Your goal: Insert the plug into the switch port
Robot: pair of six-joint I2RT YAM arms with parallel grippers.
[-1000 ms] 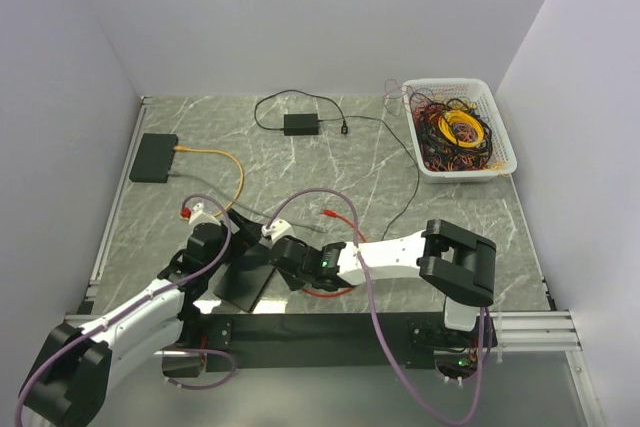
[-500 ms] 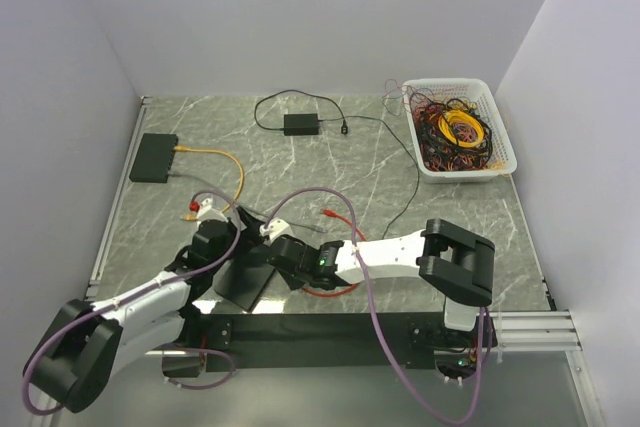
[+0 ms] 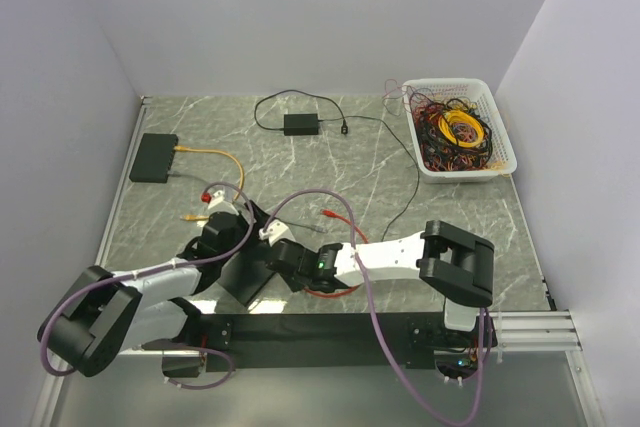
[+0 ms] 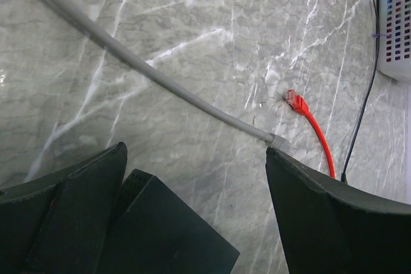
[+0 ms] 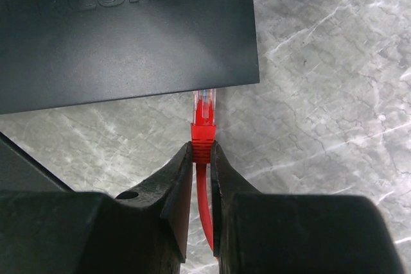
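Observation:
My right gripper [image 5: 202,150] is shut on the red plug [image 5: 204,134] by its boot. The plug's clear tip touches the near edge of the black switch [image 5: 128,30]; the ports are hidden from this view. In the top view the right gripper [image 3: 277,251] sits at the switch's [image 3: 243,282] right side. My left gripper [image 4: 196,153] is open and empty, its jaws standing wide over a corner of the switch [image 4: 160,235]. In the top view the left gripper [image 3: 240,219] is just above the switch's far edge.
A grey cable's plug [image 4: 280,141] and the red cable's other plug [image 4: 293,99] lie on the marble beyond the switch. A second black switch [image 3: 153,157] with a yellow cable sits far left. A power adapter [image 3: 300,124] and a white basket [image 3: 460,127] of cables stand at the back.
My left gripper has swung right and away from me, ending over the switch's far corner. The right gripper with the red plug has stayed nearly still.

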